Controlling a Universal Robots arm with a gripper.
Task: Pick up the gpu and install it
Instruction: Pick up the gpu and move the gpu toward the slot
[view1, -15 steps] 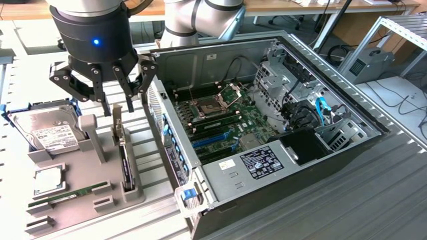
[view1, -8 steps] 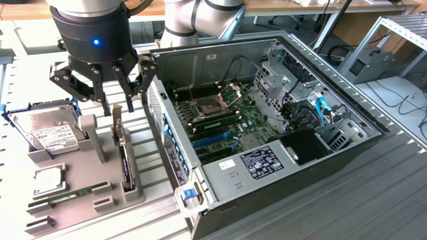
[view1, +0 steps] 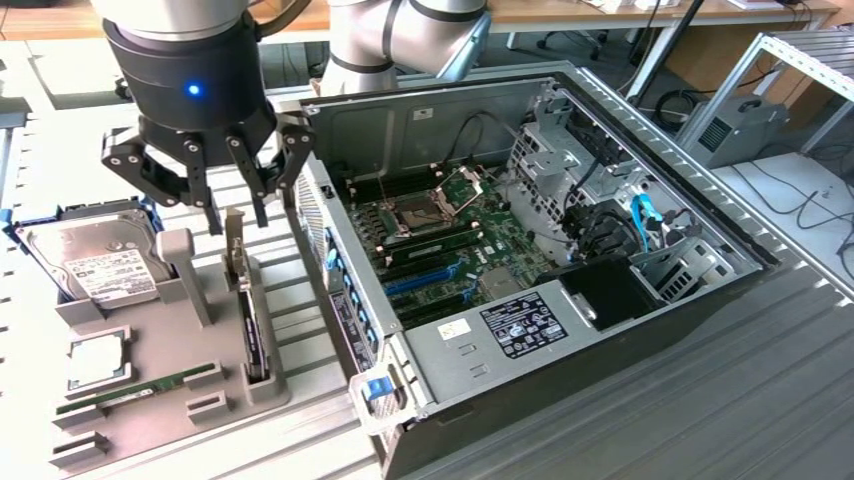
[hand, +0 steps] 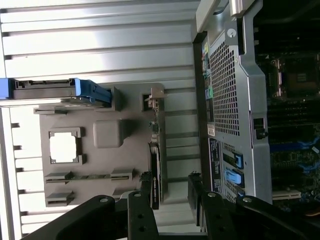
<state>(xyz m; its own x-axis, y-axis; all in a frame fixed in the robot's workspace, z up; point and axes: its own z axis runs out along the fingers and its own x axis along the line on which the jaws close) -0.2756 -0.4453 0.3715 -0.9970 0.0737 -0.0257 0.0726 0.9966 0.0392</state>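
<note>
The gpu (view1: 248, 318) stands on edge in a slot of the grey fixture (view1: 147, 330), its silver end bracket pointing up. My gripper (view1: 238, 222) hangs open just above that bracket, fingers spread on either side of the card's line and nothing between them. In the wrist view the gpu (hand: 154, 172) appears edge-on as a thin dark strip, and the gripper (hand: 170, 186) has one fingertip close beside the card and the other apart from it. The open computer case (view1: 747, 245) lies to the exterior view's right, with blue slots (view1: 424, 276) on its green motherboard.
On the fixture are a silver hard drive (view1: 91, 258) in a blue caddy, a square processor (view1: 94, 358) and a green memory stick (view1: 140, 388). The case's perforated rear panel (hand: 227, 95) stands close beside the gpu. A ribbed metal table (view1: 747, 400) carries everything.
</note>
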